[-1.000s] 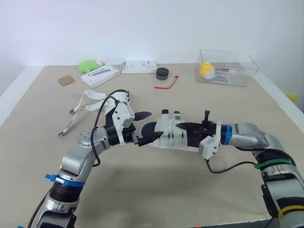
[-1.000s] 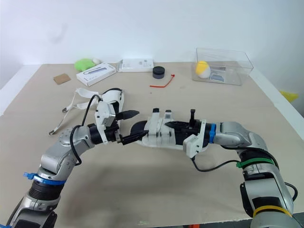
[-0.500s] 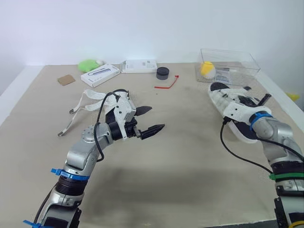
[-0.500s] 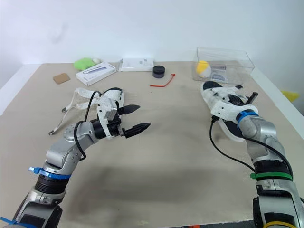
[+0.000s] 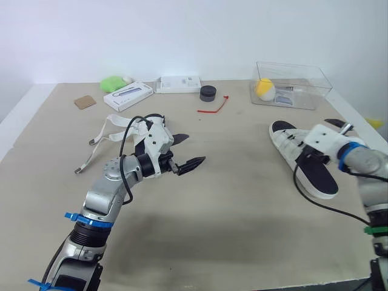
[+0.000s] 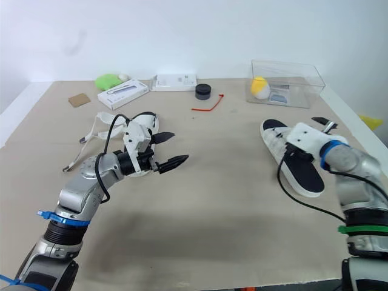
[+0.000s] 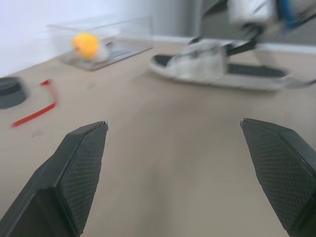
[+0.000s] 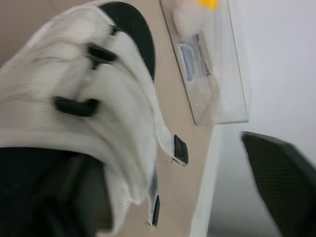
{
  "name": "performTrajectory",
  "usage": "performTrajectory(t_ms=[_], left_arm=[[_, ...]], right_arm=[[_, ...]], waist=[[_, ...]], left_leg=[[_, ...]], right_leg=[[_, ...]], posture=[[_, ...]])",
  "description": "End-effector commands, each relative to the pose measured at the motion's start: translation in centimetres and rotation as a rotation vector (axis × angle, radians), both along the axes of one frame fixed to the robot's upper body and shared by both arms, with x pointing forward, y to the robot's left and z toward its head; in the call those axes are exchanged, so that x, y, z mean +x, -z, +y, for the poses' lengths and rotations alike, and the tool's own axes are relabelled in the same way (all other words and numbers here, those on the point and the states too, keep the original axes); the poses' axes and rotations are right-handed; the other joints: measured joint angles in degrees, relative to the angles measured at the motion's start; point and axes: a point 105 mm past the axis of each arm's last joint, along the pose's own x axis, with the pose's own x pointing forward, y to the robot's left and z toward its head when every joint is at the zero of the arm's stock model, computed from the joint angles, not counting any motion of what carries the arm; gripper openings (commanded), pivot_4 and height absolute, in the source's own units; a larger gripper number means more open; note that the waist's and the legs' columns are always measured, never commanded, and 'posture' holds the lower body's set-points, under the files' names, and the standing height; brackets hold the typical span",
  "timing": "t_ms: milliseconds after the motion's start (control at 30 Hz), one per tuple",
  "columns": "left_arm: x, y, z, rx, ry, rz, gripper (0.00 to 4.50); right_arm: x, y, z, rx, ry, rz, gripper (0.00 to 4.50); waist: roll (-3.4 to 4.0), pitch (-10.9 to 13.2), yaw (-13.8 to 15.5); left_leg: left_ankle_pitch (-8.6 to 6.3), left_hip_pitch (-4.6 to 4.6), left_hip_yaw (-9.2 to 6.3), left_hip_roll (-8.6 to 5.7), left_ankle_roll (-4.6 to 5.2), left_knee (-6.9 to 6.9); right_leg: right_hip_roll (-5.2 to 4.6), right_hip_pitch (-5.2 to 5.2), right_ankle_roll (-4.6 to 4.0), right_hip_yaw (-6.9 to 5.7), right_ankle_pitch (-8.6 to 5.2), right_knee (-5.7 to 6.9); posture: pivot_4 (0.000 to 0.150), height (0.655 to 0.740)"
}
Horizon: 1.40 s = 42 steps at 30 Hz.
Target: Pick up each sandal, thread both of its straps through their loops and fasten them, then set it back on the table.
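A white-strapped sandal (image 5: 310, 173) with a black footbed lies flat on the table at the right, its straps (image 8: 79, 98) closed over the front. My right gripper (image 5: 315, 140) hovers over its strap part. Its fingers are spread wide: one finger (image 8: 281, 177) stands clear of the sandal, and the other is a dark blur beside the straps. The second white sandal (image 5: 154, 125) lies at the left, its long straps (image 5: 104, 132) loose on the table and its body partly hidden by my left wrist. My left gripper (image 5: 195, 149) is open and empty above the table's middle.
A clear plastic box (image 5: 291, 85) holding a yellow thing stands at the back right, close to the set-down sandal. Along the back lie a black cap (image 5: 208, 93), a red tie (image 5: 213, 106), two white boxes (image 5: 127, 96), a green thing (image 5: 114, 82) and a brown card (image 5: 85, 102).
My right arm carried the sandal from the table's middle to the right and laid it down, and its fingers spread apart. My left gripper stayed open and drew back slightly.
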Motion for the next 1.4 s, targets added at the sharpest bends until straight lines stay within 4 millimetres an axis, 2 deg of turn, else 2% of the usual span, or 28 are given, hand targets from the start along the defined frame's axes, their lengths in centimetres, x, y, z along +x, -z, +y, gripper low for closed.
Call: performTrajectory(t_ms=[33, 233, 267, 300, 400, 467, 500, 533, 600, 633, 733, 833, 867, 900, 933, 1000, 1067, 1133, 1267, 1333, 1400], left_arm=[[0.9, -1.2, 1.3, 0.04, -0.103, -0.09, 4.5], [2.4, -1.8, 4.1, 0.143, -0.282, -0.182, 4.5], [2.7, -2.0, 4.6, 0.151, -0.31, -0.196, 4.5], [2.9, -2.5, 5.0, 0.135, -0.332, -0.203, 4.5], [3.0, -2.7, 5.2, 0.124, -0.331, -0.21, 4.5], [3.0, -2.6, 5.2, 0.128, -0.332, -0.209, 4.5], [3.0, -2.6, 5.3, 0.13, -0.336, -0.21, 4.5], [3.0, -2.6, 5.4, 0.129, -0.339, -0.21, 4.5], [3.0, -2.6, 5.5, 0.128, -0.34, -0.21, 4.5], [3.0, -2.5, 5.5, 0.128, -0.338, -0.21, 4.5], [3.0, -2.4, 5.5, 0.13, -0.334, -0.211, 4.5], [3.1, -2.4, 5.7, 0.126, -0.346, -0.214, 4.5], [3.2, -2.4, 5.8, 0.133, -0.352, -0.216, 4.5], [3.3, -2.1, 6.1, 0.159, -0.366, -0.221, 4.5], [3.5, -1.8, 6.7, 0.208, -0.397, -0.238, 4.5], [4.2, -1.6, 7.9, 0.295, -0.472, -0.28, 4.5], [4.6, -1.8, 8.7, 0.33, -0.529, -0.306, 4.5], [5.1, -2.2, 9.7, 0.396, -0.601, -0.353, 4.5], [5.5, -1.7, 10.4, 0.528, -0.661, -0.392, 4.5], [5.7, -1.2, 10.6, 0.568, -0.676, -0.388, 4.5], [5.8, -0.8, 10.6, 0.591, -0.679, -0.393, 4.5]], right_arm=[[-1.7, -2.0, -0.2, 0.071, -0.099, 0.027, 4.4], [-3.0, -4.0, -0.4, 0.333, -0.138, 0.081, 4.4], [-2.7, -4.0, -1.9, 0.161, -0.074, 0.053, 4.4], [-2.4, -3.7, -2.5, 0.157, -0.043, 0.036, 4.4], [-2.5, -2.1, -1.4, 0.162, -0.113, 0.089, 4.4], [-2.8, -1.9, -0.9, 0.084, -0.157, 0.113, 4.4], [-2.9, -1.7, -1.6, 0.026, -0.134, 0.14, 4.4], [-3.0, -1.8, -3.2, -0.095, -0.076, 0.151, 4.4], [-2.5, -3.0, -5.1, -0.118, 0.021, 0.081, 4.4], [-2.3, -3.0, -4.9, -0.071, 0.015, 0.073, 4.4], [-2.4, -1.9, -4.4, -0.177, -0.038, 0.133, 4.4], [-2.9, -1.6, -6.3, -0.383, 0.017, 0.172, 4.4], [-2.8, -2.0, -6.3, -0.354, 0.025, 0.148, 4.4], [-2.2, -3.2, -5.6, -0.271, 0.008, 0.074, 4.4], [-1.5, -4.7, -3.9, -0.134, -0.052, -0.01, 4.4], [-0.7, -7.7, 0.2, 0.254, -0.198, -0.143, 4.4], [-1.2, -8.9, 3.4, 0.486, -0.343, -0.123, 4.4], [-2.3, -9.5, 7.4, 0.685, -0.503, -0.014, 4.4], [-4.9, -10.1, 14.0, 0.843, -0.749, 0.188, 4.4], [-5.8, -10.4, 16.5, 0.858, -0.833, 0.244, 4.4], [-6.4, -10.6, 18.0, 0.866, -0.885, 0.28, 4.4]], waist=[[-0.01, 0.0, 0.1], [0.0, 0.0, -0.1], [0.02, 0.0, -0.1], [0.1, 0.0, 0.0], [0.02, 0.0, 0.0], [0.03, 0.0, 0.0], [0.03, 0.0, 0.0], [0.06, 0.0, 0.0], [0.09, 0.0, 0.0], [0.07, 0.0, 0.0], [0.05, 0.0, -0.1], [0.1, 0.0, 0.0], [0.09, 0.0, 0.0], [0.09, 0.0, 0.0], [0.08, 0.0, -0.1], [-0.09, 0.1, -1.2], [-0.18, 0.2, -1.5], [-0.22, 0.2, -1.2], [-0.22, 0.2, -0.6], [-0.22, 0.2, -0.3], [-0.22, 0.2, -0.2]], left_leg=[[0.0, 0.0, -0.01, 0.0, 0.01, 0.0], [-0.01, 0.04, 0.02, 0.03, 0.01, 0.01], [-0.01, 0.04, 0.01, 0.03, 0.01, 0.01], [0.0, 0.04, 0.0, 0.05, 0.01, 0.03], [0.02, 0.05, 0.05, 0.04, 0.01, 0.06], [0.02, 0.05, 0.06, 0.04, 0.01, 0.06], [0.02, 0.05, 0.08, 0.04, 0.01, 0.06], [0.02, 0.05, 0.09, 0.04, 0.01, 0.06], [0.02, 0.04, 0.18, 0.02, 0.01, 0.03], [0.02, 0.04, 0.28, 0.02, 0.01, 0.03], [0.02, 0.09, 0.49, 0.05, 0.01, 0.04], [0.02, 0.09, 0.56, 0.05, 0.01, 0.04], [0.02, 0.09, 0.62, 0.04, 0.01, 0.04], [0.02, 0.08, 0.65, 0.03, 0.01, 0.03], [0.02, 0.08, 0.68, 0.03, 0.01, 0.03], [0.01, 0.24, 0.72, 0.07, 0.02, 0.01], [0.01, 0.35, 0.67, 0.13, 0.01, 0.02], [0.06, 0.35, 0.52, 0.2, -0.05, 0.04], [0.07, 0.3, 0.47, 0.34, -0.05, 0.03], [0.06, 0.26, 0.55, 0.27, -0.04, 0.04], [0.06, 0.15, 0.62, 0.21, -0.03, 0.04]], right_leg=[[0.01, 0.0, 0.0, 0.0, 0.0, -0.01], [0.03, 0.02, 0.0, 0.03, 0.06, 0.0], [0.04, 0.01, -0.01, 0.02, 0.08, 0.0], [0.06, 0.02, -0.02, 0.02, 0.1, 0.0], [0.03, 0.02, 0.0, 0.01, 0.12, 0.01], [0.03, 0.03, 0.01, 0.03, 0.12, 0.0], [0.03, 0.02, 0.02, 0.04, 0.12, 0.0], [0.03, 0.02, 0.02, 0.05, 0.11, 0.0], [-0.01, -0.03, 0.04, 0.1, 0.1, 0.01], [-0.03, -0.05, 0.04, 0.12, 0.1, 0.01], [0.03, -0.06, 0.06, 0.25, 0.14, 0.0], [0.02, -0.06, 0.07, 0.25, 0.14, 0.01], [-0.01, -0.09, 0.07, 0.29, 0.14, 0.02], [-0.03, -0.09, 0.09, 0.3, 0.13, 0.02], [-0.03, -0.09, 0.11, 0.33, 0.14, 0.01], [0.08, -0.09, 0.18, 0.68, 0.26, -0.02], [0.27, -0.05, 0.15, 0.92, 0.46, -0.03], [0.31, 0.0, 0.14, 0.8, 0.5, 0.0], [0.27, -0.02, 0.07, 0.67, 0.51, 0.0], [0.13, -0.06, 0.11, 0.7, 0.5, -0.01], [0.05, -0.16, 0.13, 0.74, 0.53, -0.01]], posture=[[0.15, 0.74], [0.15, 0.74], [0.15, 0.74], [0.15, 0.74], [0.15, 0.74], [0.15, 0.74], [0.15, 0.74], [0.15, 0.74], [0.15, 0.74], [0.15, 0.74], [0.15, 0.74], [0.15, 0.74], [0.15, 0.74], [0.15, 0.74], [0.15, 0.74], [0.15, 0.74], [0.15, 0.74], [0.15, 0.74], [0.15, 0.74], [0.15, 0.74], [0.15, 0.74]])
